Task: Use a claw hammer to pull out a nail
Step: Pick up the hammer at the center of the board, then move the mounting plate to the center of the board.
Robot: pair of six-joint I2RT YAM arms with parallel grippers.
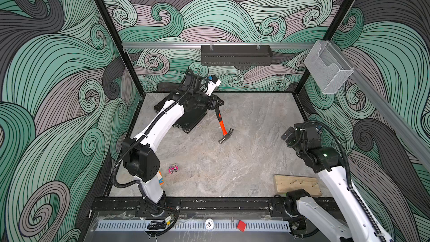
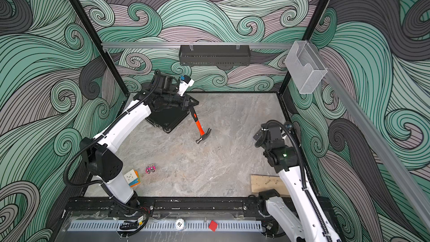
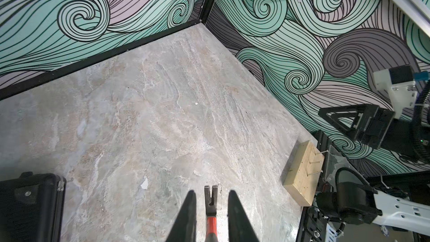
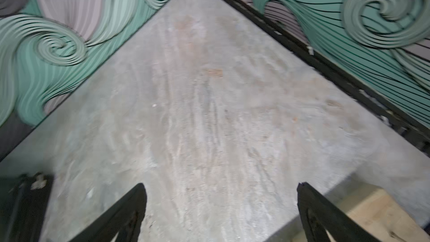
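The work surface (image 1: 209,171) carries one claw hammer (image 1: 223,126), one wooden block (image 1: 293,186), one black case (image 1: 193,119), one small pink toy (image 1: 173,169) and one multicoloured cube (image 2: 132,177). The left gripper (image 1: 218,102) is closed on the black handle of the claw hammer and holds it near the middle of the far side of the surface, just beside the black case. The hammer hangs tilted, with the orange neck and grey head lowest, toward the middle of the surface; whether the head touches the surface cannot be told. In the left wrist view the notched claw (image 3: 210,196) projects past the two fingers (image 3: 186,213). The right gripper (image 4: 221,185) hovers by the right edge of the surface with its jaws spread wide and nothing between them; that wrist view is blurred. The wooden block lies at the near-right corner, well apart from the hammer. Three nails (image 3: 322,152) can be counted standing out of its top face in the left wrist view. The pink toy and the cube lie near the left edge, beside the left arm's base. On the front rail there are one red square (image 1: 241,225) and one round disc (image 1: 209,224) bearing two digits, a one and a zero. One black basket (image 1: 236,54) hangs on the back wall and one clear holder (image 1: 325,66) on the right wall. No other writing is legible.
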